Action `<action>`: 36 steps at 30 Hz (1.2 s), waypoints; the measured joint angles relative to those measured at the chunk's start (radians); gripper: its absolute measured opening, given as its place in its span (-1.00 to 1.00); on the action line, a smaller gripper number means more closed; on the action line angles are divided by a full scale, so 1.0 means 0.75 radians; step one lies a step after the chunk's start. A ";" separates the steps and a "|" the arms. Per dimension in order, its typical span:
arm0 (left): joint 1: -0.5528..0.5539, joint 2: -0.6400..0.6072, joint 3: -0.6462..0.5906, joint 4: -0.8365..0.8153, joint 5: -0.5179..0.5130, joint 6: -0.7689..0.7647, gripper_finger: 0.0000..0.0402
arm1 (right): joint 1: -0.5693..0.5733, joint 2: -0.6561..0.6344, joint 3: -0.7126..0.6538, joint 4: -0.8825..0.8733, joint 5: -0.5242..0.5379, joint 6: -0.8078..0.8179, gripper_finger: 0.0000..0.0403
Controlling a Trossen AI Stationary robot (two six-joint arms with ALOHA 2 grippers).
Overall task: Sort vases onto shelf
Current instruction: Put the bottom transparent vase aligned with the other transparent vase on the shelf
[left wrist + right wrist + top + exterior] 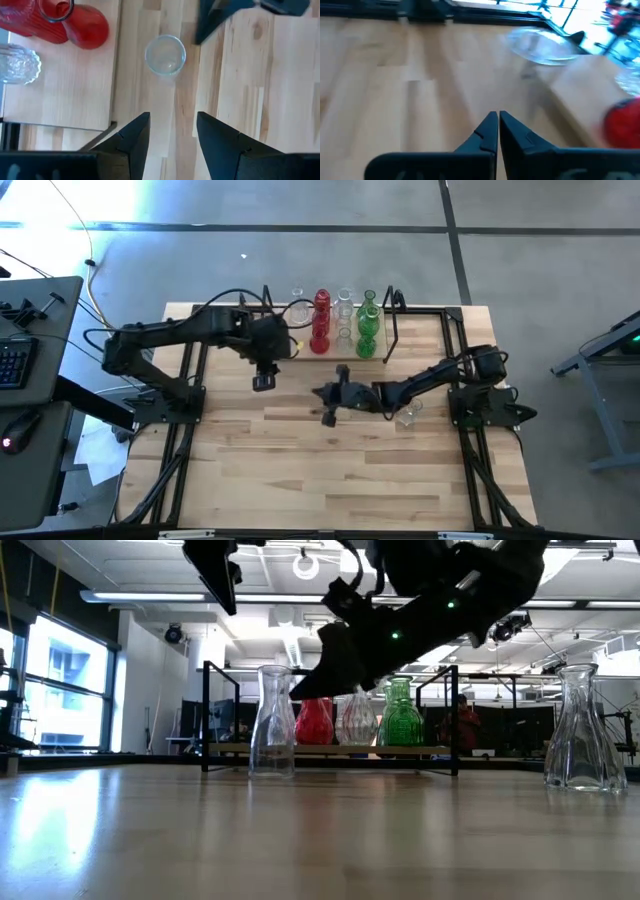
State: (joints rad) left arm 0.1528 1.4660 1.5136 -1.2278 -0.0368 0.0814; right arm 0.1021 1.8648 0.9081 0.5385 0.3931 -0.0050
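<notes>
The shelf (390, 330) stands at the table's far edge and carries red vases (320, 320), green vases (367, 325) and clear ones (344, 315). One clear vase (165, 54) stands upright on the table just in front of the shelf board (65, 90). My left gripper (172, 131) hangs open above the table, short of that vase and touching nothing. A second clear vase (407, 416) stands on the table near my right arm. My right gripper (497, 127) is shut and empty over the table's middle, pointing left across the table.
The right arm's gripper (220, 17) hovers close beyond the clear vase in the left wrist view. The two grippers (263, 380) (330, 408) are near each other. Bare wooden tabletop (330, 480) lies toward the near edge. A desk with a keyboard (15, 360) stands to the left.
</notes>
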 joint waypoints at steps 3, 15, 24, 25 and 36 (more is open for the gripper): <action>-0.001 0.046 0.028 -0.003 0.000 0.003 -0.23 | -0.055 0.001 0.000 0.010 -0.009 -0.003 -1.00; 0.023 0.174 0.048 0.001 0.000 0.032 -0.16 | -0.189 0.002 0.001 0.155 -0.221 -0.004 -1.00; 0.050 0.312 0.047 0.036 -0.002 0.043 0.22 | -0.215 0.002 0.001 0.176 -0.281 -0.003 -1.00; 0.050 0.328 0.048 0.042 -0.003 0.054 0.24 | -0.215 0.002 0.001 0.176 -0.281 -0.004 -1.00; 0.077 0.435 0.047 0.118 -0.006 0.080 0.28 | -0.214 0.003 0.001 0.166 -0.289 -0.027 -1.00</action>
State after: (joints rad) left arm 0.2108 1.7921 1.5490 -1.1389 -0.0410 0.1411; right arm -0.0586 1.8668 0.9089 0.6628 0.1767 -0.0253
